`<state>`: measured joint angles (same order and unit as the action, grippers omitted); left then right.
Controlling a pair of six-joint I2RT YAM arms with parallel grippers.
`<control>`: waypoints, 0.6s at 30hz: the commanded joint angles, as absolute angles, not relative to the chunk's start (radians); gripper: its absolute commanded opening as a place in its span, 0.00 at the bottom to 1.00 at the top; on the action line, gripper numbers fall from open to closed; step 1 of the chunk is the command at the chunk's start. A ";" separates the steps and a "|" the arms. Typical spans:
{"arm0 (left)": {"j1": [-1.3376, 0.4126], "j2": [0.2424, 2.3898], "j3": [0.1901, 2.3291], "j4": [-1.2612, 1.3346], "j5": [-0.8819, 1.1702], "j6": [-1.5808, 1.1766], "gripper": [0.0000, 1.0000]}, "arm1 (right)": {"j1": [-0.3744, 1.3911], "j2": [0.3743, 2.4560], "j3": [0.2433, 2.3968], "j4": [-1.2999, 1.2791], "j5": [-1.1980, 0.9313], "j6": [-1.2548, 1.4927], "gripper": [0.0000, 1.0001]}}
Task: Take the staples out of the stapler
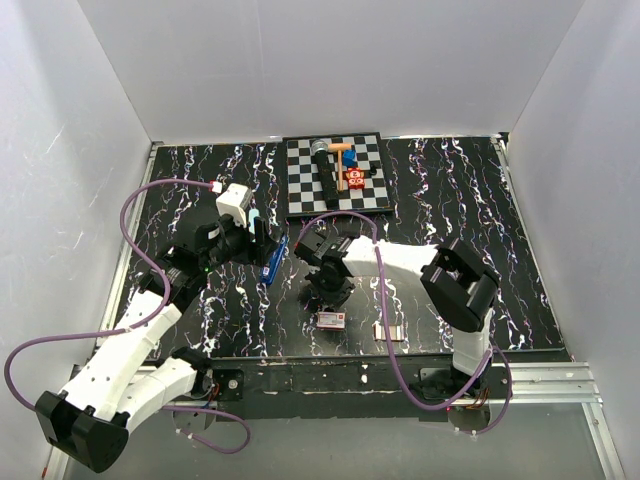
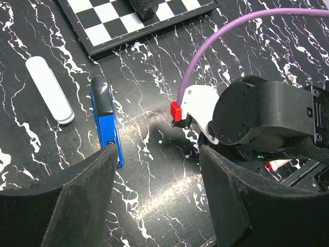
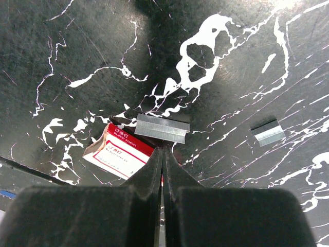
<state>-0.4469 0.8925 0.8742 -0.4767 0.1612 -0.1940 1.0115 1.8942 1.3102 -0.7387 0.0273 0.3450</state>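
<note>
The dark-blue stapler (image 1: 274, 258) lies flat on the black marbled table, left of centre. In the left wrist view the stapler (image 2: 105, 121) lies just past my left finger (image 2: 77, 200), apart from it. My left gripper (image 2: 157, 195) is open and empty; in the top view it (image 1: 260, 238) sits beside the stapler. My right gripper (image 3: 162, 152) is shut with nothing between the jaws, low over the table (image 1: 328, 298). A strip of staples (image 3: 162, 127) lies just beyond its tips, beside a red-and-white staple box (image 3: 118, 153). A shorter staple strip (image 3: 268, 134) lies to the right.
A pale oblong piece (image 2: 49, 90) lies left of the stapler. A checkerboard (image 1: 300, 205) at the back holds a black cylinder, a hammer and small toys. The right arm's wrist (image 2: 257, 121) and purple cable (image 2: 216, 41) are close to my left gripper. The staple box (image 1: 330, 320) lies near the front edge.
</note>
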 commanded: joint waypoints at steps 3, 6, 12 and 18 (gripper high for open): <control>-0.449 0.873 0.868 -0.468 0.146 -0.189 0.64 | 1.019 1.824 1.321 -0.767 0.058 0.362 0.06; -0.449 0.873 0.868 -0.468 0.144 -0.189 0.65 | 1.019 1.806 1.321 -0.784 0.071 0.350 0.07; -0.449 0.879 0.868 -0.468 0.143 -0.187 0.65 | 1.019 1.753 1.250 -0.770 0.141 0.342 0.07; -0.449 0.893 0.867 -0.468 0.144 -0.189 0.65 | 1.017 1.784 1.278 -0.755 0.169 0.336 0.07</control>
<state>-0.4469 0.8936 0.8738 -0.4767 0.1555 -0.1940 1.0149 1.7760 1.2522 -0.7616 0.1314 0.3405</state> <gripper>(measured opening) 0.645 0.072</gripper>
